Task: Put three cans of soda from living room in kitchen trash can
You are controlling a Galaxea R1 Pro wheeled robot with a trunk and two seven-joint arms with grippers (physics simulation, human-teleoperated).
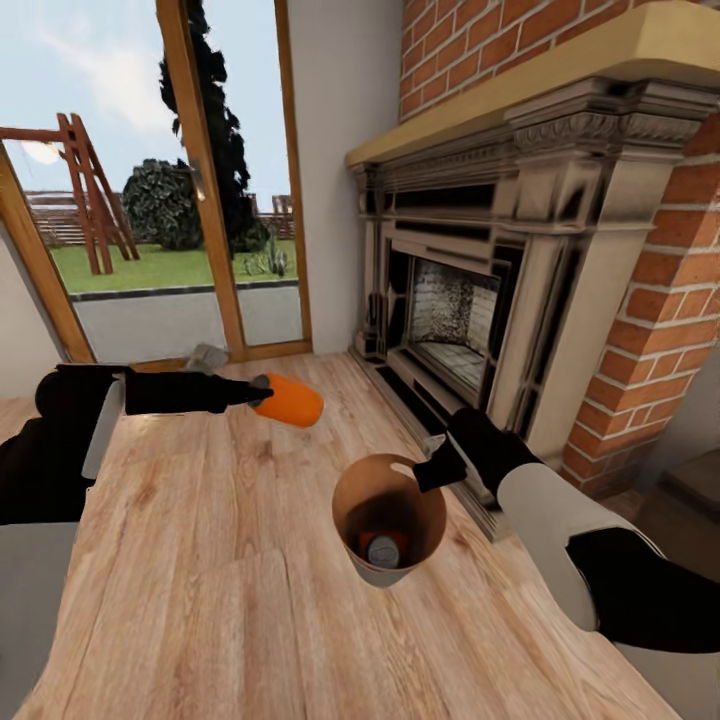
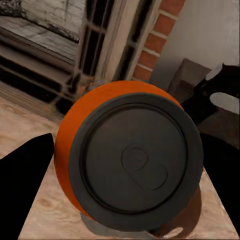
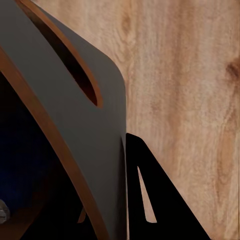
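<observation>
Left gripper [image 1: 256, 393], unlabelled orange can [image 1: 290, 400]

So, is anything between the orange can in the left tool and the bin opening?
Nothing visible. The orange soda can hangs over bare wood floor, and the trash can, gripped at its rim by the right tool, stands open-topped.

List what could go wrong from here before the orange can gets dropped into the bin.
1. The left gripper holds the orange can lying sideways, well short of the bin. Released now, it would likely land on the wood floor and roll.
2. The right gripper pinches only the bin's rim, so a bump from the left arm might tip it.
3. One can already lies inside; tilting the bin could spill it.
</observation>
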